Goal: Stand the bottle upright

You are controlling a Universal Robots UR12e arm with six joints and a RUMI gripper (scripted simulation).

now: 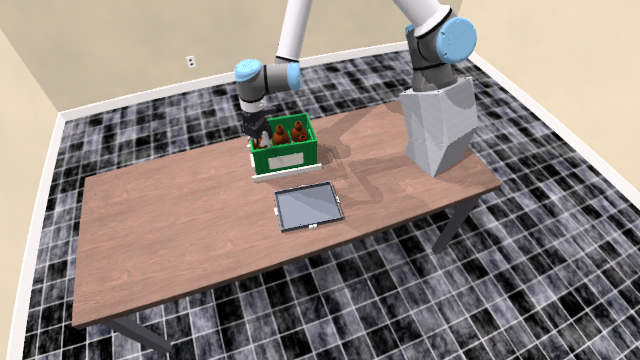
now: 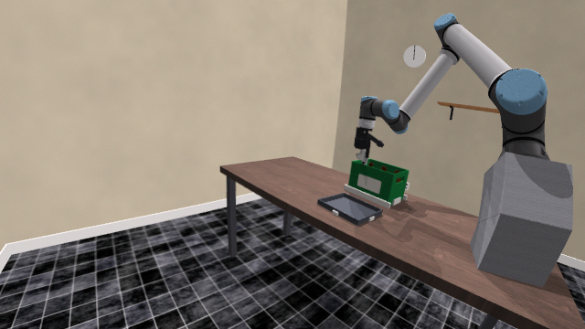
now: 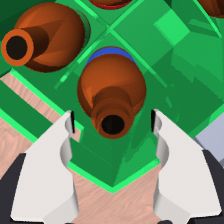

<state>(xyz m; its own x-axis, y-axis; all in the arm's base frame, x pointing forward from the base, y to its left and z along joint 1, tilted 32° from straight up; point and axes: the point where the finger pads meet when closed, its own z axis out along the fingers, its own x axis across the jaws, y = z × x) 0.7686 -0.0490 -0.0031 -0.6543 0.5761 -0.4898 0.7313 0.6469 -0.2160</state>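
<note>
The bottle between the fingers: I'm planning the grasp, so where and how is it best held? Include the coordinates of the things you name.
Probably by the neck of the bottle [image 3: 113, 87], from above, fingers either side: it tapers to a slim neck facing up, while the crate [image 1: 286, 167] [image 2: 397, 189] [image 3: 113, 184] walls hem in its wider body.

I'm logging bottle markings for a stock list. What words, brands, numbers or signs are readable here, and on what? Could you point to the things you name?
None can be read.
Pale label panel on the green crate [image 1: 263, 166] [image 2: 397, 188] [image 3: 112, 189]: no writing visible.
Wall clock [image 2: 408, 57]: a dark hand shows; numerals cannot be made out.
Brown bottle between the fingers: no lettering visible.
</note>
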